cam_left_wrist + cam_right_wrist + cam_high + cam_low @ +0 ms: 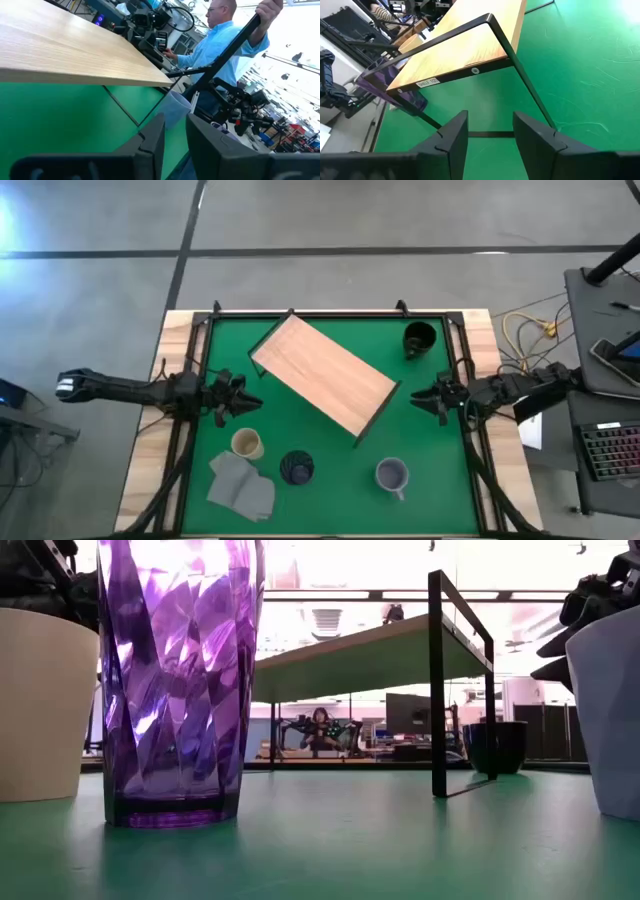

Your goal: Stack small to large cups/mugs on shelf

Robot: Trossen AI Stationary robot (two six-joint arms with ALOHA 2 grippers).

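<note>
Waiting at the edges of the mat (320,470), both arms look poised before the first pick: nothing is stacked and the shelf (325,373) lies bare, slanting across the middle of the high view. The left gripper (243,398) hovers at centre left, just above the cream cup (247,444); its jaws stand slightly apart with nothing between them. The right gripper (422,398) hangs at centre right, jaws spread and empty, near the shelf's lower right end.

Along the bottom of the high view sit the cloth (241,485), the tumbler (296,468) and the grey mug (392,475); the black mug (420,338) stands alone at upper right, well apart from the rest.

I judge the next move calls for picking the largest vessel as the base and setting it on the board, then nesting the smaller ones.

The low view shows the shelf raised on its black frame (437,690), with the tumbler looming at left. Only the left wrist view shows a person (220,37) in a blue shirt beyond the table.
</note>
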